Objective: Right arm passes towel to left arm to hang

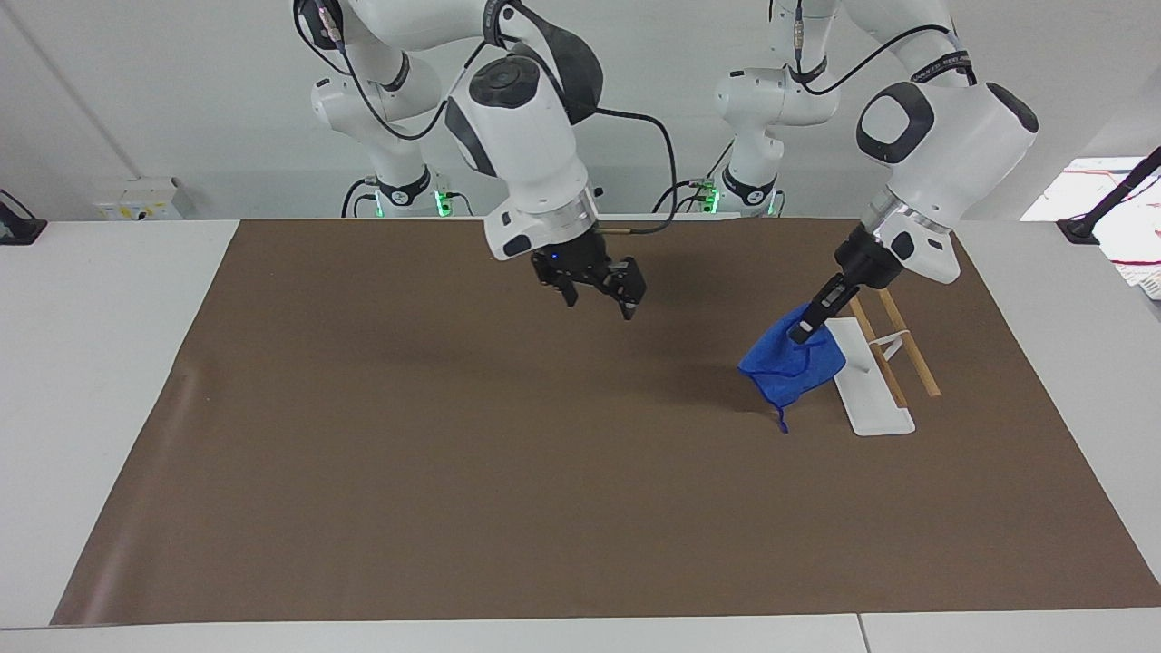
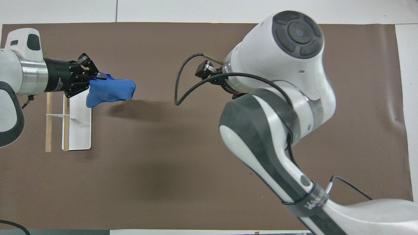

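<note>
I count one towel [image 1: 791, 367], one white rack base [image 1: 866, 381] with two wooden rails [image 1: 910, 344], and my two arms. My left end effector [image 1: 804, 329] is clamped on the towel's top edge, holding it in the air over the brown mat [image 1: 453, 453] just beside the rack; its cord dangles below. My right end effector [image 1: 599, 286] hangs spread and empty over mid-mat, open table all around. Overhead, my right arm's casing hides that end effector.

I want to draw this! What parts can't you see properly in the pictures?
- Right gripper: in the overhead view, its own big arm hides it.
- Towel cord loop: shows only in the facing view.
- Rack hook: too small in both views.
- Left gripper: fingertips buried in towel.
</note>
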### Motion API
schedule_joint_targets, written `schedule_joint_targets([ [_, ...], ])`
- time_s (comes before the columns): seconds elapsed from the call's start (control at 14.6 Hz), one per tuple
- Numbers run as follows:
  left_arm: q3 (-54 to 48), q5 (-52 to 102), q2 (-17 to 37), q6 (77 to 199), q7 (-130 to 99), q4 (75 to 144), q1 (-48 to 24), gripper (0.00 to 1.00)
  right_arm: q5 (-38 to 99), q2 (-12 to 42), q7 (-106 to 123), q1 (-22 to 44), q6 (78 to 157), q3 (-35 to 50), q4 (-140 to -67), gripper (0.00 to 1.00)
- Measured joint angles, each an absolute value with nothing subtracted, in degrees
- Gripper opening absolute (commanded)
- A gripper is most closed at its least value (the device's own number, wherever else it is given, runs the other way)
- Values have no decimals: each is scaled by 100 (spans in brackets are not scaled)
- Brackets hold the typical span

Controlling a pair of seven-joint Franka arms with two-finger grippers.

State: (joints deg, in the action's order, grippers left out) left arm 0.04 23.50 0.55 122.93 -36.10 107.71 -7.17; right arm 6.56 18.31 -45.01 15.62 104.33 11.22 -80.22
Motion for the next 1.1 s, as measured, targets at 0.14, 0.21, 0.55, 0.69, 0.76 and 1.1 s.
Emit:
schedule_joint_targets([
  [0.14,13,2258,55,12330,-3612,10776,-458,0,325,1790,-3380,984,9942,1114,-8023,100],
  [0.21,17,2248,55,12336,-3612,10784,-303,0,140,1782,-2912,722,9771,1112,-8023,100],
  [0.55,34,2240,-27,12733,-4183,11161,416,0,-188,1490,-1328,-206,9045,1112,-8012,100],
  [0.69,40,2239,-155,13090,-4330,11495,663,0,-189,1260,-891,-455,8836,1103,-7996,100],
  [0.76,42,2239,-213,13223,-4352,11623,795,0,-189,1121,-725,-508,8738,1052,-7990,100],
  [1.1,51,2239,-322,13362,-4383,11783,1404,0,-192,507,-147,290,8555,-88,-8236,100],
])
